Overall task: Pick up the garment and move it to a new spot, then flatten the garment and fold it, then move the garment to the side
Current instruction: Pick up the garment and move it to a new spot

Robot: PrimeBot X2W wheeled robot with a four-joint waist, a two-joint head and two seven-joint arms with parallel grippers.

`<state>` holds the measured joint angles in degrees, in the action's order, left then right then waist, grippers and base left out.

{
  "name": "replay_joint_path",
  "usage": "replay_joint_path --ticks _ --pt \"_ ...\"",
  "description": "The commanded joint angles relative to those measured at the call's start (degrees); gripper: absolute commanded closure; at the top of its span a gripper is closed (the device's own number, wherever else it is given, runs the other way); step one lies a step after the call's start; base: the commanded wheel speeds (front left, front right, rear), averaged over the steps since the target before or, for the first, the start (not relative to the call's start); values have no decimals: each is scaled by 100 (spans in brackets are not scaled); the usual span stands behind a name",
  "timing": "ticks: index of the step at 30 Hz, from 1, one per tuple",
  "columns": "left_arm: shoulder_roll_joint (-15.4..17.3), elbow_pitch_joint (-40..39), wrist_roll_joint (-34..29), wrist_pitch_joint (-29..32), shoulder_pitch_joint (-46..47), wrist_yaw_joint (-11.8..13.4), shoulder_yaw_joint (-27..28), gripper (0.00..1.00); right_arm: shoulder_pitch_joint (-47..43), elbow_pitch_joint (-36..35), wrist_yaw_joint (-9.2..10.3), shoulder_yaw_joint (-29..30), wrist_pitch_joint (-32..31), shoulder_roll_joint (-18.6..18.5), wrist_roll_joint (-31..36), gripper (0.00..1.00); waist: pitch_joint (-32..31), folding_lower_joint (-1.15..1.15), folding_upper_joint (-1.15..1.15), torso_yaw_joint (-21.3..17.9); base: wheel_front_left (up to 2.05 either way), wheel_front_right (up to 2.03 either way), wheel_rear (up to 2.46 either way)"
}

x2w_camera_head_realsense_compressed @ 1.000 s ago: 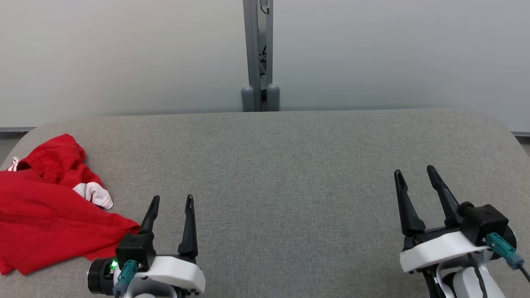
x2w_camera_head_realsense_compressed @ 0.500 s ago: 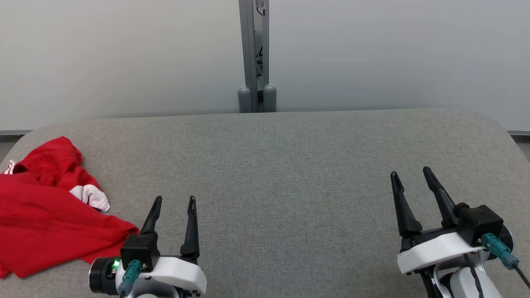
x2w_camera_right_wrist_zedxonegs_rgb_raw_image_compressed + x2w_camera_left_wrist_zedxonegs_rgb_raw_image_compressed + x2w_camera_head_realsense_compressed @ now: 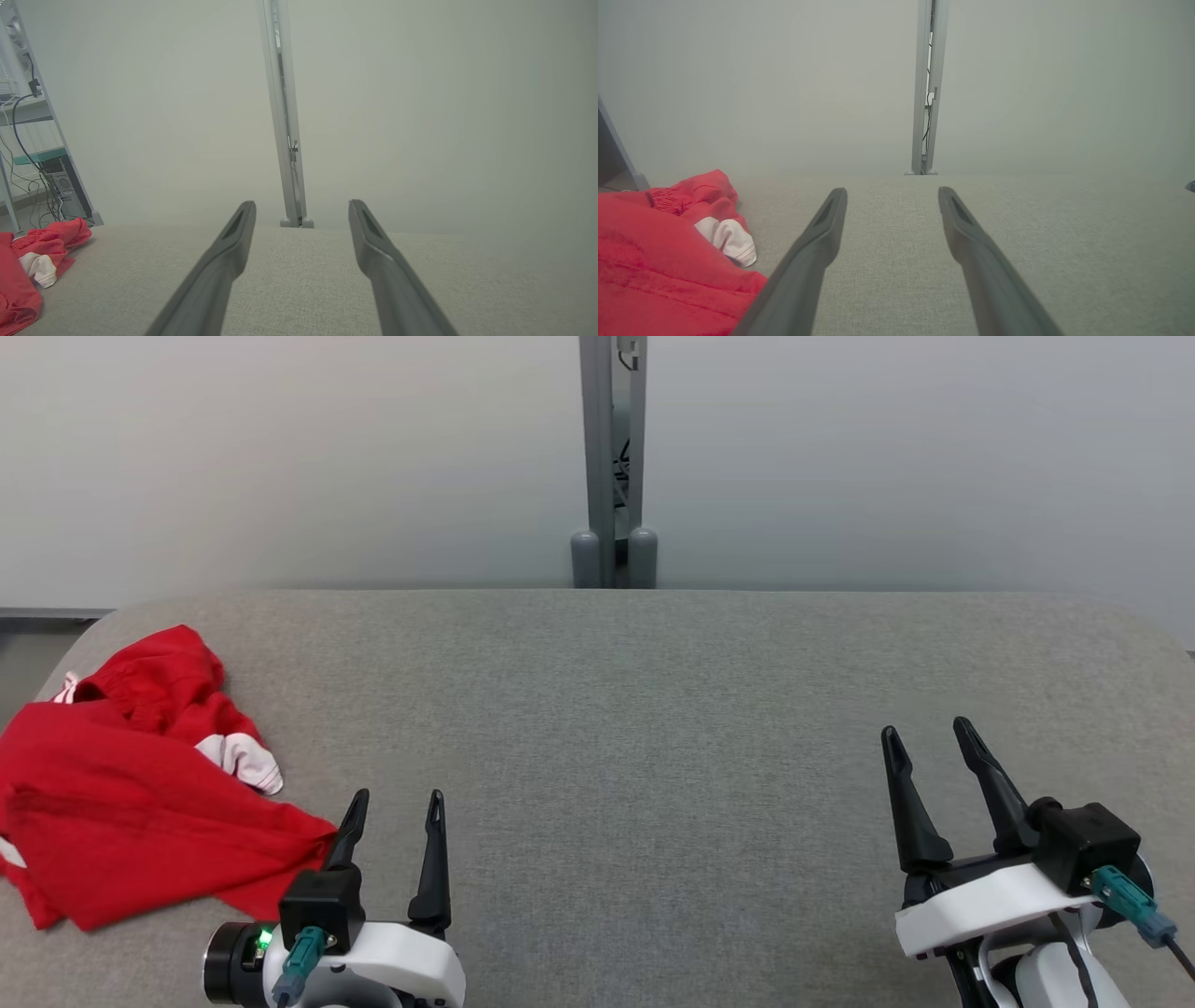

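Left hand [image 3: 399, 795] and right hand [image 3: 924, 728] both wide, empty, well above the grey worktop [image 3: 653, 709]. Crumpled red garment [image 3: 121, 803] lies just beside the left hand, at the worktop's left end. Looks light and limp; I'd pinch the near hem corner.

A: Left wrist view: red garment [image 3: 654, 270], left of the left gripper [image 3: 892, 191] jaws, cut off by the view's edge.
B: Head view: its near corner is hidden behind that gripper's outer finger [image 3: 345, 835]. Type?
A: Crumpled; can't tell. White patch [image 3: 731, 238] unclear too.
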<state>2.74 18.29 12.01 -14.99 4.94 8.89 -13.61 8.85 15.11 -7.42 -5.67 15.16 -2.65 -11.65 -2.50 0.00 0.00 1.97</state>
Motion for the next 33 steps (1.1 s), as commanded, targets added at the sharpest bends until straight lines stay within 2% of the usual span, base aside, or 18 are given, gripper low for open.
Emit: replay_joint_path --ticks 1,4,10,14,15,24,33 --pt "25 8 -80 -20 25 2 48 0 -56 -53 -13 7 10 -45 -57 0 41 0 0 226 0 0 0" --pt "25 19 -123 -20 27 -16 76 0 -76 -67 -13 -12 9 -44 -99 0 71 0 0 392 0 0 0" --pt "24 -3 -214 -20 -6 -21 227 0 -104 -153 -13 -46 9 -45 -147 0 124 0 0 960 0 0 0" --pt "26 -26 -265 -19 -46 -36 334 0 -126 -219 -13 -124 9 -44 -177 0 113 0 0 1367 0 0 0" --pt "24 -27 -313 -17 -63 -61 384 0 -144 -242 -13 -154 9 -45 -192 0 94 0 0 1578 0 0 0" --pt "24 -76 -448 -12 -187 -125 641 0 -219 -267 -13 -365 9 -45 -277 0 -40 0 0 2468 0 0 0" --pt "25 -382 -382 -13 -362 31 986 0 125 -76 -13 -825 9 -45 -355 0 122 0 0 2690 0 0 0"
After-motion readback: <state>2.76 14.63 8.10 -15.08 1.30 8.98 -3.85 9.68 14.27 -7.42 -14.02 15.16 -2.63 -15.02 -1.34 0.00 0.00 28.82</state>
